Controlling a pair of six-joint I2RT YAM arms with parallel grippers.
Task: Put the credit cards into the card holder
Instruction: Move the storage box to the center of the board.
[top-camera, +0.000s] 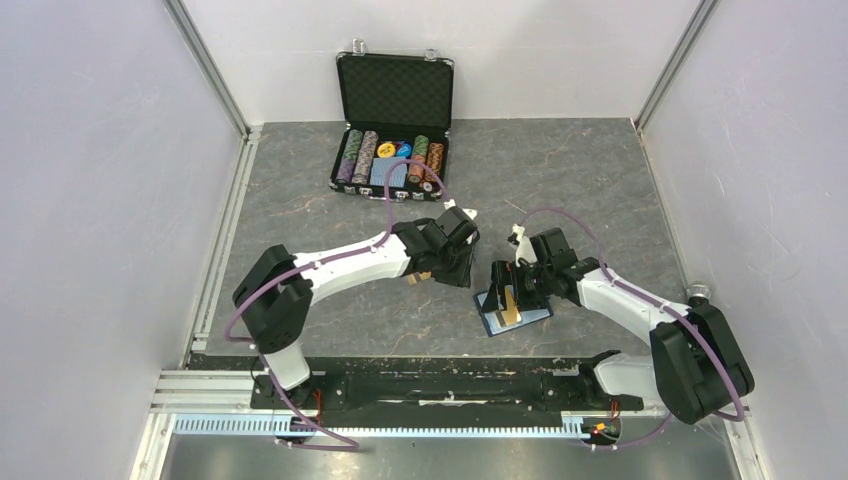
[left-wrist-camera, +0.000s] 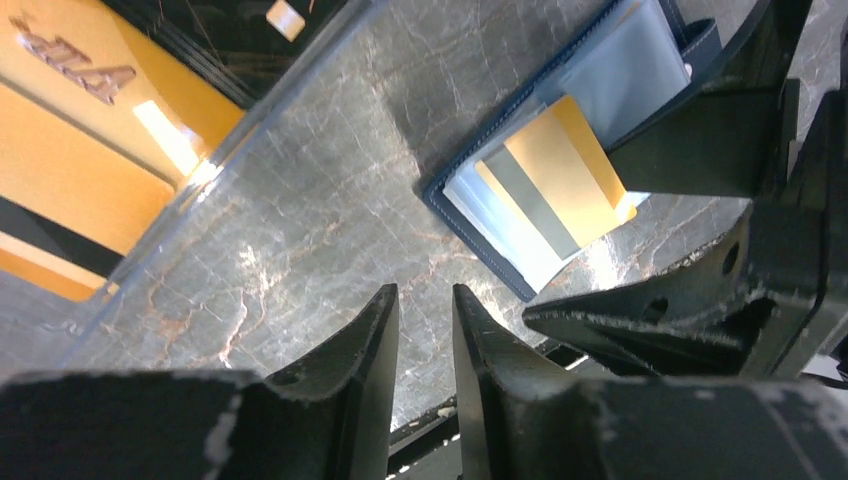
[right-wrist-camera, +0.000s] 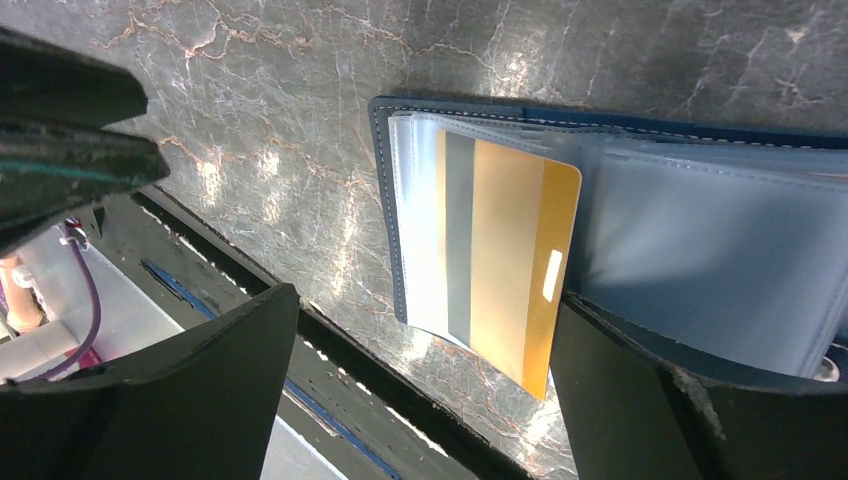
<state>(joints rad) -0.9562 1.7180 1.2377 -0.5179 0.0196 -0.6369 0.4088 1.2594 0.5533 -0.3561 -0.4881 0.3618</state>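
**One gold card on the holder, both grippers empty**

The card holder (right-wrist-camera: 720, 250) lies open and flat on the counter (top-camera: 560, 180), near the front edge and just ahead of the right arm. A gold card (right-wrist-camera: 510, 260) rests across its clear pockets. I cannot tell how far it is seated in a sleeve.

My right gripper (right-wrist-camera: 425, 300) hangs low over the holder with its jaws spread wide, one to each side of the card, and grips nothing. My left gripper (left-wrist-camera: 424, 295) is only narrowly parted and also empty, hovering over bare counter between the holder and the clear tray (left-wrist-camera: 290, 90). The spare cards (left-wrist-camera: 80, 170), gold ones, sit in that tray.

I judge the cards to be light, stiff and glossy. Lying flat they offer no lip, so I would pinch one across its short width at a free end rather than try to scrape under it. A hard squeeze could shoot it out sideways. The holder looks soft and light; I expect it to slide or fold when a card is pushed in, so one gripper should pin its navy border.

Room is tight. The two grippers are close together, only the right one over the holder, and the front edge of the counter is near it. Toward the chip briefcase (top-camera: 395, 90) at the back the counter is open.
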